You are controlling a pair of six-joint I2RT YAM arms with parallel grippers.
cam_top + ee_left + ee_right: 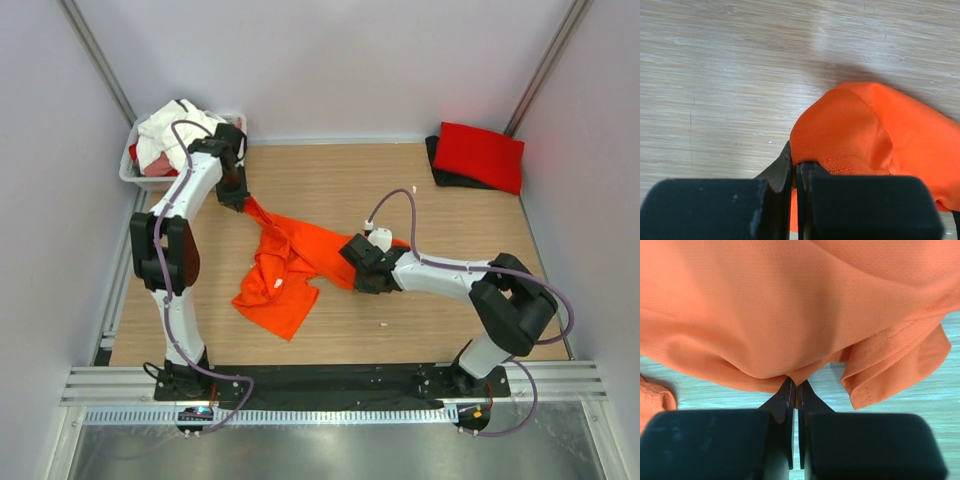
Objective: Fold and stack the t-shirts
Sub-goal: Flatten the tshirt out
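Orange t-shirt (285, 265) pinched at two ends

Both pairs of jaws are closed tight on cloth. The left gripper (795, 162) has a corner near the tub (128, 170), and the right gripper (794, 385) has a fold on the opposite side. The shirt lies drawn out between them over the middle of the table (420, 200), probably to spread it flat for folding. A folded red shirt (482, 155) sits at the far right corner.

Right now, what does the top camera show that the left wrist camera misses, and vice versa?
Top only: the right gripper pinching the orange shirt, the heaped tub, the red shirt folded on a black shirt. Left wrist only: the stitched edge in the left gripper's shut jaws. Both: orange shirt, wooden table.
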